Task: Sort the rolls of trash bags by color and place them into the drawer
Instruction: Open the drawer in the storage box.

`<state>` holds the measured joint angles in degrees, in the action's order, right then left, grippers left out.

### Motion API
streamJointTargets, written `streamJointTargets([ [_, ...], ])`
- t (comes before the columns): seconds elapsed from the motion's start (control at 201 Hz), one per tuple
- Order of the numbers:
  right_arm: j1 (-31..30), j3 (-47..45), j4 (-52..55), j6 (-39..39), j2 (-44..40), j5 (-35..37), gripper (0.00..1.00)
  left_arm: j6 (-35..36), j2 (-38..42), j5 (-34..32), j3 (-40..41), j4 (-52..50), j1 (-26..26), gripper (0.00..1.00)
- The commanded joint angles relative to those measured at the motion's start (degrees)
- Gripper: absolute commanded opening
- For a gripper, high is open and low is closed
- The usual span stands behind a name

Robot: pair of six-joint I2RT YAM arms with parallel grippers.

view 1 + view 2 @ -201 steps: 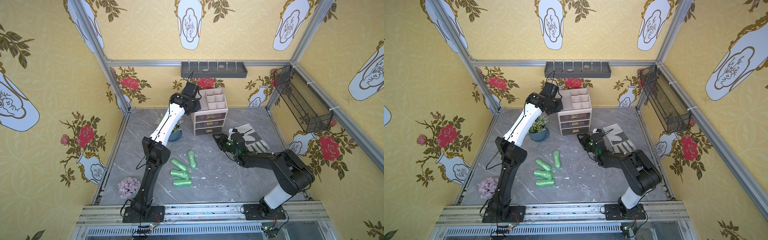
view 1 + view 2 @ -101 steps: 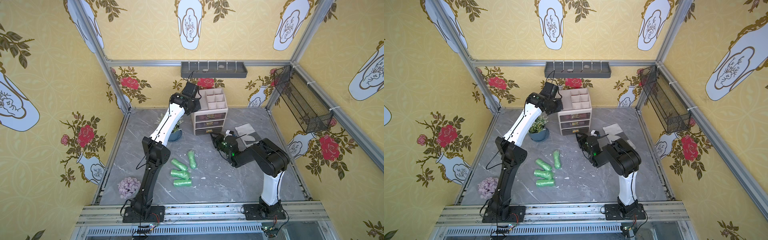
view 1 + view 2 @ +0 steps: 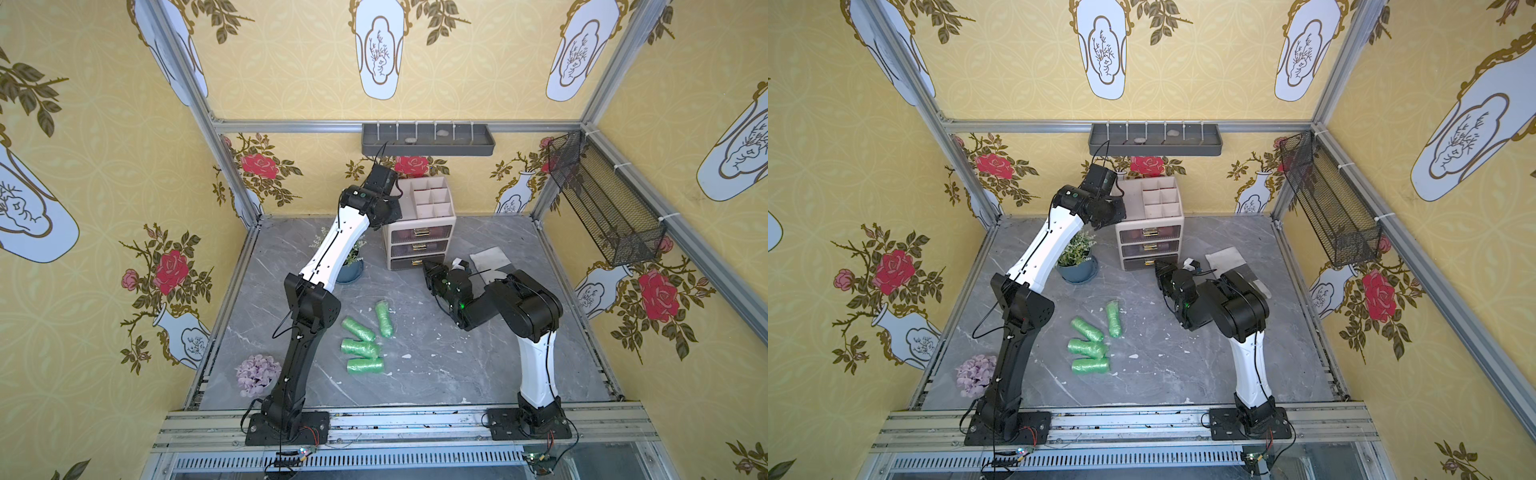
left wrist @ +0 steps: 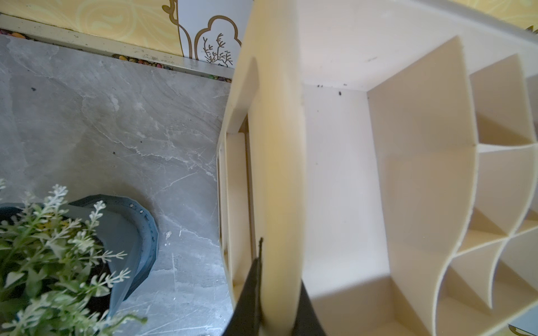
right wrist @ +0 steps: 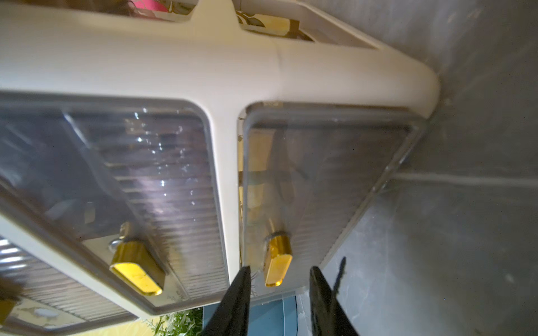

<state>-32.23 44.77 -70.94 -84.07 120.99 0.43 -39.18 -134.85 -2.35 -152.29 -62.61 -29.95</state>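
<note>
Now, your left jaws are clamped tight on the side wall [image 4: 279, 203] of the cream drawer unit [image 3: 419, 232], at its open top. Your right jaws stand part open on either side of the gold handle [image 5: 278, 261] of the bottom drawer [image 5: 320, 174], with a gap on each side, holding nothing. Four green rolls [image 3: 359, 348] lie close together on the table [image 3: 436, 374], well apart from the unit.

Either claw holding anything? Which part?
Left claw grips the drawer unit by its top side wall; right claw straddles the bottom drawer's gold handle, not clamped.
</note>
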Motion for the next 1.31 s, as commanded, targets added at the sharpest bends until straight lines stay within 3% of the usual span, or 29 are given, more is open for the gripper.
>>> streamJointTargets([
  [0.0,0.0,0.9,-5.0,-1.6,1.5,0.5,0.33,-1.6,-1.3,5.5,0.6,-5.5,-0.1,0.08],
  [0.757,0.5,5.8,-8.6,-6.0,6.5,0.2,0.18,-1.3,-1.2,5.8,1.0,-5.3,-0.2,0.06],
  [1.305,0.7,-2.7,-8.2,-8.6,1.7,-5.5,0.08,-2.4,-2.0,5.2,1.1,-4.8,-0.1,0.02],
])
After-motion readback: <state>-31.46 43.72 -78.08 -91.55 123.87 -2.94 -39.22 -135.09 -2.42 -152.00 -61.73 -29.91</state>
